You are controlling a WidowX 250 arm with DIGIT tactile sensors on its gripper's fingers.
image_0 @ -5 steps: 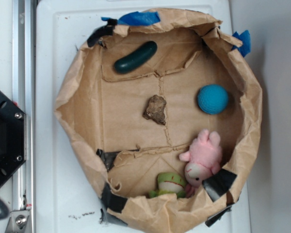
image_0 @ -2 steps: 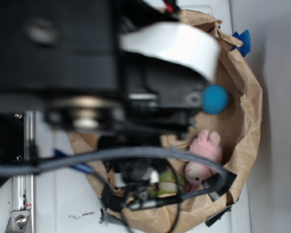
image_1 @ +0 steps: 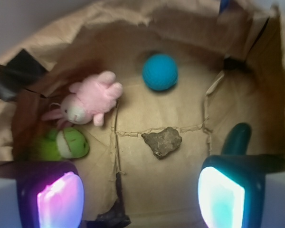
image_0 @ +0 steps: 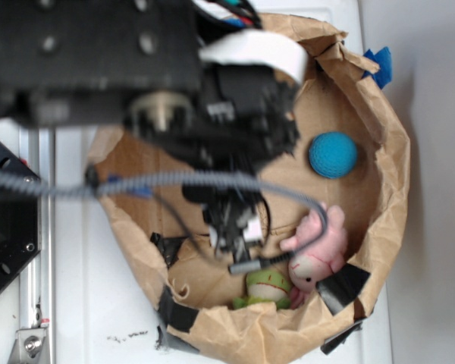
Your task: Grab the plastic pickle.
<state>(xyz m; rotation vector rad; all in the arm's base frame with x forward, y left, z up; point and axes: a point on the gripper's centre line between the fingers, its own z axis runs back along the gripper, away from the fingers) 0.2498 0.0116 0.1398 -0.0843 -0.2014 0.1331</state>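
While wide open, gripper [image_1: 140, 194] empty

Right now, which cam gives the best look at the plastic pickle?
Wrist. The plastic pickle shows there as a dark green rounded end rising behind the gripper's cyan-lit pad, right of the brown rock; its lower part is hidden. In the exterior view the arm blocks it completely.

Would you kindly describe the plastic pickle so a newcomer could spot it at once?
In the wrist view, inside the brown paper tub, look right of the brown rock. The plastic pickle pokes out above the right finger pad: glossy, dark green, round-ended.
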